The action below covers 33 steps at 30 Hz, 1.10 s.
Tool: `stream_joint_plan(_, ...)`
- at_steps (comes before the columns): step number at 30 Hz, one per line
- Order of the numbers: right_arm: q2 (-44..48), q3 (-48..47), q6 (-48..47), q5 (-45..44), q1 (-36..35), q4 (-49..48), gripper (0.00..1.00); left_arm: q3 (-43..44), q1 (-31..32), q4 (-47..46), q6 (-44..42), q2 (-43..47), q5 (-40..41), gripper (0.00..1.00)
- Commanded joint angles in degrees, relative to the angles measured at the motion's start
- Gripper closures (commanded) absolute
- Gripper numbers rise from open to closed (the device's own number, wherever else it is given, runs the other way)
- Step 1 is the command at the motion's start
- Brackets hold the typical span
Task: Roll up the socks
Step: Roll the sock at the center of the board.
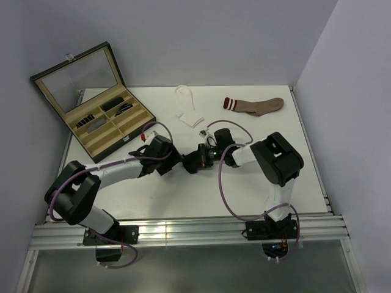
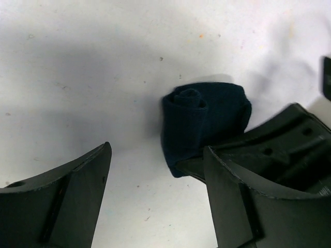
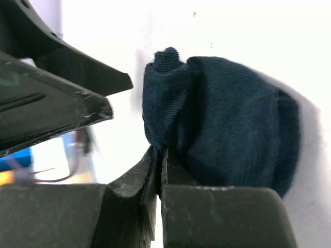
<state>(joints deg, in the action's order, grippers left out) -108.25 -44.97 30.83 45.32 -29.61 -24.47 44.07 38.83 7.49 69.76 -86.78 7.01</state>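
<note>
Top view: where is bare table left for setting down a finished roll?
Free: the near strip between left arm and right arm; the right edge beside the brown sock. Crowded: centre, around the navy sock; far left, by the case.

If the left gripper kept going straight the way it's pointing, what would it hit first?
Probably the rolled navy sock, lying just ahead of the open left gripper and slightly to one side. The right gripper is pinching its edge. Depth is hard to judge.
</note>
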Motion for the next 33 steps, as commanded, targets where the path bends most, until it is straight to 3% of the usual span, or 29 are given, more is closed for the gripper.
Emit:
stream_joint_plan(1,-3.72,0.93,10.11,11.98,2.44,-9.96,1.00,-1.27,0.19,-5.19,0.82,1.88,0.91,0.23)
stream_joint_plan(10,-11.63,1.99,19.53,15.76,6.84,-18.51,1.00,0.22,0.37,-6.96,0.29,-2.94,-2.17,0.30)
stream_joint_plan(25,-16.47,0.94,19.18,16.12,9.57,-15.18,1.00,4.70,0.81,-8.02,-0.32,-9.80,-1.29,0.33)
stream_joint_plan(33,-15.15,0.59,16.81,13.83,9.65,-10.78,1.00,7.43,0.81,-2.75,0.29,-15.34,-1.20,0.45)
